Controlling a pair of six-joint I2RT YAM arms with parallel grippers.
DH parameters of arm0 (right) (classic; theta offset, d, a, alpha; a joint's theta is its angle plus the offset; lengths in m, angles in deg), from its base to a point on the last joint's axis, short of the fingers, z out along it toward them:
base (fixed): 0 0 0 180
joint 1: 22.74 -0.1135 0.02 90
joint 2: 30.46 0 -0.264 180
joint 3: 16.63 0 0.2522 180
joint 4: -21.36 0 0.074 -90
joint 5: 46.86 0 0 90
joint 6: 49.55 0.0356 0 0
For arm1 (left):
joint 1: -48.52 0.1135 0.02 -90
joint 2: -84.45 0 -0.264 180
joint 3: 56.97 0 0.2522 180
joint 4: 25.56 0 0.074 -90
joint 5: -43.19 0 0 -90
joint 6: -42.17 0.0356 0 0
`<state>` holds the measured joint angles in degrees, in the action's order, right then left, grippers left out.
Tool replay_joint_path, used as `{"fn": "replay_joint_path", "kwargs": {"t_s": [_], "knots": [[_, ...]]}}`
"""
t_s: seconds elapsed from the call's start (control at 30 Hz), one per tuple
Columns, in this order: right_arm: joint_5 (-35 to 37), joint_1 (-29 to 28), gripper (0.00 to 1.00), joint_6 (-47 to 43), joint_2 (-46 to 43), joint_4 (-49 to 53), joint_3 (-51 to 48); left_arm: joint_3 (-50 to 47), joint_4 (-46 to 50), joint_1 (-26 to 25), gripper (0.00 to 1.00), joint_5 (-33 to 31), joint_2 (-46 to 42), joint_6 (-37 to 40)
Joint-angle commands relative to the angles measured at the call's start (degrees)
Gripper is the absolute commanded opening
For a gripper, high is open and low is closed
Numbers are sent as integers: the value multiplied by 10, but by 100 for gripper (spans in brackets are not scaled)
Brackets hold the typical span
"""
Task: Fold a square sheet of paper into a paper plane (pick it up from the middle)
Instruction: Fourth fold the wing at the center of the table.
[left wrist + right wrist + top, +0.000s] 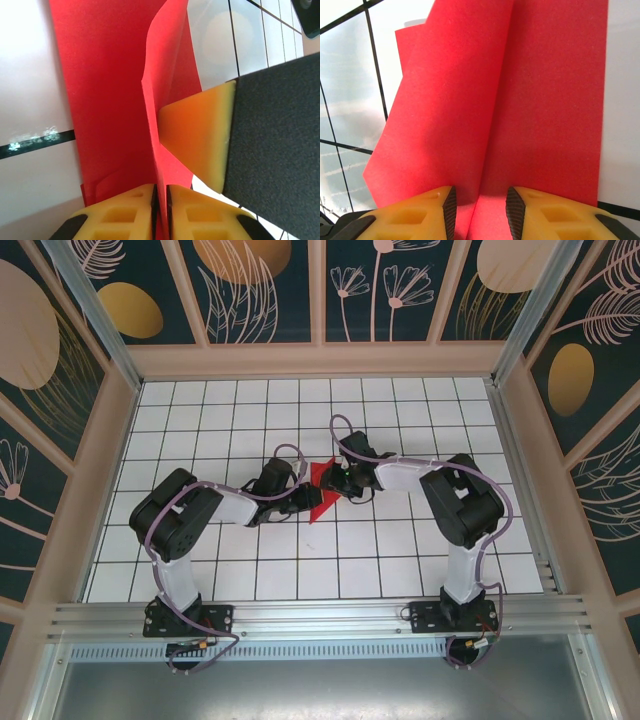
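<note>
Left wrist view: the left gripper (160, 194) pinches the upright fold of the creased red paper (110, 90) at the middle of the gridded table (400, 560). The right gripper (479, 201), jaws partly apart, straddles its centre crease.

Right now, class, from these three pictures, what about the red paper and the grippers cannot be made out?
1. Top view: outline and creases of the red paper, too small and partly covered by the left gripper and right gripper.
2. Left wrist view: the paper's near end, hidden under the gripper's own fingers.
3. Right wrist view: the paper's far end, cut off by the top edge.
</note>
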<state>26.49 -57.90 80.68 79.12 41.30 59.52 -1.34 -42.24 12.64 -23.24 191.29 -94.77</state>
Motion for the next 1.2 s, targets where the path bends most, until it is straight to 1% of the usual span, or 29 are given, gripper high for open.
{"fn": "replay_joint_path", "kwargs": {"t_s": [0.0, 0.2, 0.5, 0.63, 0.83, 0.9, 1.0, 1.13, 1.17], "knots": [[66, -3, 38, 21, 49, 52, -9, -9, 14, 2, 19, 1, -9, -6], [74, -4, 38, 29, 51, 61, -6, -25, 19, 2, 20, -10, -38, -10], [86, -6, 38, 35, 59, 77, -2, -38, 35, 2, 24, -35, -113, -2], [87, -7, 38, 38, 60, 77, -2, -30, 55, 2, 28, -65, -109, 7], [85, -7, 39, 39, 62, 78, -3, -19, 50, 2, 33, -71, -90, 11], [86, -7, 40, 40, 64, 79, -1, -15, 47, 2, 33, -66, -68, 12], [91, -7, 40, 40, 68, 86, 2, -13, 46, 2, 33, -69, -64, 11], [100, -9, 41, 46, 77, 98, 8, -24, 34, 2, 29, -75, -83, 10], [102, -10, 41, 48, 79, 102, 9, -28, 32, 1, 29, -83, -100, 9]]}}
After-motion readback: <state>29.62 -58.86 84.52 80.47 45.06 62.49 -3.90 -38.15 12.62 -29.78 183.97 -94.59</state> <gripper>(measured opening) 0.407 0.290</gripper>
